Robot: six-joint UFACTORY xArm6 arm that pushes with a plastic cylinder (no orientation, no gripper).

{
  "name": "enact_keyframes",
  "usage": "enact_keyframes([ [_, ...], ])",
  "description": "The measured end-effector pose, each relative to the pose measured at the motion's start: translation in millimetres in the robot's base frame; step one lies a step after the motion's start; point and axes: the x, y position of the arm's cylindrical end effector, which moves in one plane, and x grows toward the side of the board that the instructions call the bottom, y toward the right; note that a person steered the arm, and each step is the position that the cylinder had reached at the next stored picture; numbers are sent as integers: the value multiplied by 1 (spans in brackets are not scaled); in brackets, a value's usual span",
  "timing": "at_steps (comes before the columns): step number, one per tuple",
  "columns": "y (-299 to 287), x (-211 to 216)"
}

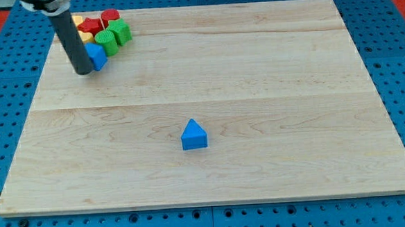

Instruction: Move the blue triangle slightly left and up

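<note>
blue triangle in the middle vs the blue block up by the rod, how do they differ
The blue triangle sits alone near the board's centre; the blue block sits at the view's top left, against a cluster of red, green and yellow blocks. The blue triangle is fully visible and far from my tip; the blue block is partly hidden by the rod, its shape unclear, right beside my tip. Both are the same blue.

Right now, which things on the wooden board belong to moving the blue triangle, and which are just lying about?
Belongs to the job:
- blue triangle block, alone near the board's middle
- my tip, far off at the view's top left

Just lying about, clustered at the top left corner:
- blue block beside my tip
- two green blocks
- red blocks
- yellow blocks, partly hidden
</note>
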Motion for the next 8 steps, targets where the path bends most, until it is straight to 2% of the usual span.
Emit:
enact_keyframes([
  [1, 27, 19],
  [2, 108, 35],
  [3, 187, 69],
  [4, 234, 126],
  [5, 231, 182],
  [6, 203, 169],
  [7, 189, 138],
  [8, 163, 134],
])
